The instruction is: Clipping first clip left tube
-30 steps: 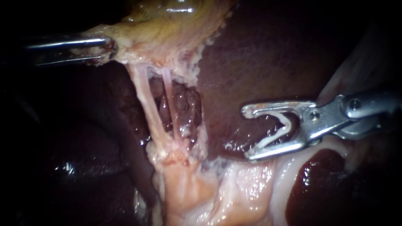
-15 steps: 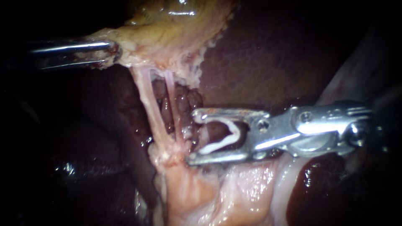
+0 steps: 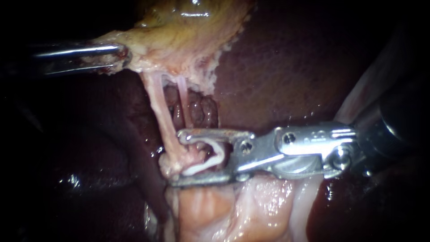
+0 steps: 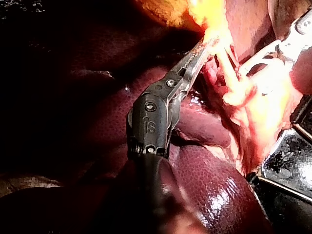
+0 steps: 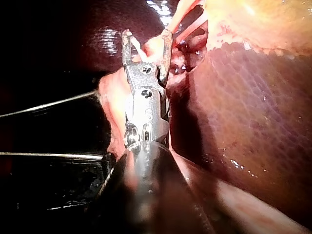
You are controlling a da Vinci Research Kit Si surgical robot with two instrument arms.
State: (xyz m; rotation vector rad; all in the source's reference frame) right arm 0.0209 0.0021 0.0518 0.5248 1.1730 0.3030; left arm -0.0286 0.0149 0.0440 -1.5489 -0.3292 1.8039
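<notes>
Widely spread at the tip of the right instrument (image 3: 179, 158), yet gripping a white clip (image 3: 199, 169) from both sides, one leg seated against each jaw. Straddling the lower end of the left tube (image 3: 156, 107), just above its foot. Seemingly taking in the foot of the thinner right tube (image 3: 182, 101) as well, though hard to tell behind the upper jaw. Not yet squeezed flat. Reaching in level from the right across the dark liver (image 3: 286, 67). From the right wrist camera, seen as an open fork with pink strands between its prongs.

Further out, up and to the left: pressed together on the frayed edge of the yellowish gallbladder (image 3: 188, 27) at the tip of the left instrument (image 3: 117, 56), stretching both tubes taut on a slant below. Well apart from the right instrument. From the left wrist camera, clamped into the gallbladder, with the tubes just beside and ahead.
</notes>
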